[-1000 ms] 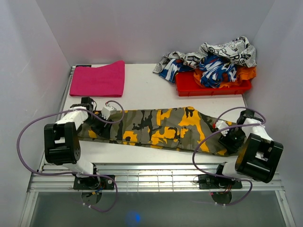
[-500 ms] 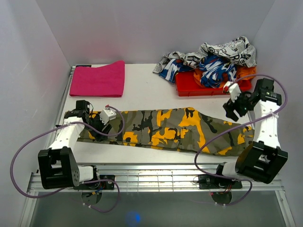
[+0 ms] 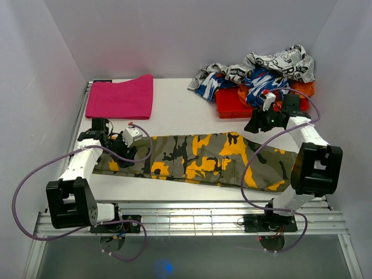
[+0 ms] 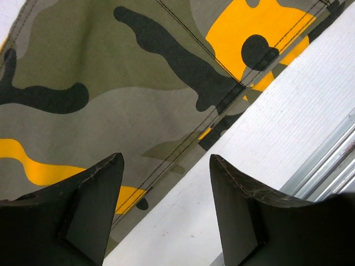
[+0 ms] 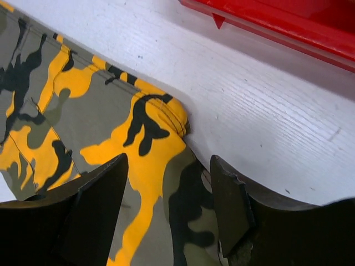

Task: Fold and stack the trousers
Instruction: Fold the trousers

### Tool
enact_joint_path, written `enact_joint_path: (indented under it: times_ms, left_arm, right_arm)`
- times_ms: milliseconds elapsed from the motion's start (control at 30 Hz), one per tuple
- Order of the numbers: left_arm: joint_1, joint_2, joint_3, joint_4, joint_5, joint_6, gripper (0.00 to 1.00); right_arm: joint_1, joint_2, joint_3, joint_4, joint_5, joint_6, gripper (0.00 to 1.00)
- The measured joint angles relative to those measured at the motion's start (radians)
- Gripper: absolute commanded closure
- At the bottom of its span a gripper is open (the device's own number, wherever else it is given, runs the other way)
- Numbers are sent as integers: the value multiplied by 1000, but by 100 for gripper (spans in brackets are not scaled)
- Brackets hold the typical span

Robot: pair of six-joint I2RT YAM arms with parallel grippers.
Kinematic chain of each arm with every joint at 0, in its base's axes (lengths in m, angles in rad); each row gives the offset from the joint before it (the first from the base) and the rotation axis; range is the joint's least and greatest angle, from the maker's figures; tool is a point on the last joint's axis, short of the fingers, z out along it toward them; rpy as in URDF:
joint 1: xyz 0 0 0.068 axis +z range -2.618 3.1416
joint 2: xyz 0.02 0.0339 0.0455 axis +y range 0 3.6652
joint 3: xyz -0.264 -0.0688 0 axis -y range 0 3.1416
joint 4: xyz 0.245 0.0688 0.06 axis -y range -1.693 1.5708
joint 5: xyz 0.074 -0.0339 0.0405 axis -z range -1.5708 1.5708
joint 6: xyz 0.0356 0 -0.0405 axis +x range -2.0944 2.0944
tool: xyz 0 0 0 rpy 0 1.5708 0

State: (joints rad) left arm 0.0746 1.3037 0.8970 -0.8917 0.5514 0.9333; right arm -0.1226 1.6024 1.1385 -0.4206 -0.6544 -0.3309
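The camouflage trousers (image 3: pixel 203 157) lie flat and stretched out left to right across the white table (image 3: pixel 180 119). My left gripper (image 3: pixel 118 151) is open and empty. It hovers low over the near edge of the trousers' left end. In the left wrist view (image 4: pixel 165 160) its jaws straddle the cloth's seamed edge (image 4: pixel 138 83) and bare table. My right gripper (image 3: pixel 254 124) is open and empty above the far edge of the trousers' right part. In the right wrist view (image 5: pixel 168 160) its jaws frame a rounded corner of the cloth (image 5: pixel 94 122).
A red tray (image 3: pixel 232 107) at the back right holds a pile: a newsprint garment (image 3: pixel 279 61), a blue-and-white one (image 3: pixel 264 81) and an orange one (image 3: pixel 303 90). The tray's rim shows in the right wrist view (image 5: pixel 288 27). A folded pink cloth (image 3: pixel 120 97) lies back left. A metal rail (image 3: pixel 186 212) runs along the front.
My right arm lifted off the trousers' near right end and swung back and left to their far edge by the red tray. My left arm shifted slightly. The trousers lie flatter at the right end.
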Motion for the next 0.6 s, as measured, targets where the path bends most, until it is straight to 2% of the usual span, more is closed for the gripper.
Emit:
enact_joint_path:
  times_ms: [300,600]
  left_arm:
    - [0,-7,0,-47,-21,-4,25]
    - [0,-2,0,-51,-29,-23,25]
  right_arm:
    - [38,172,-31,259,27,239,34]
    - [142,256,-39,335,82,297,35]
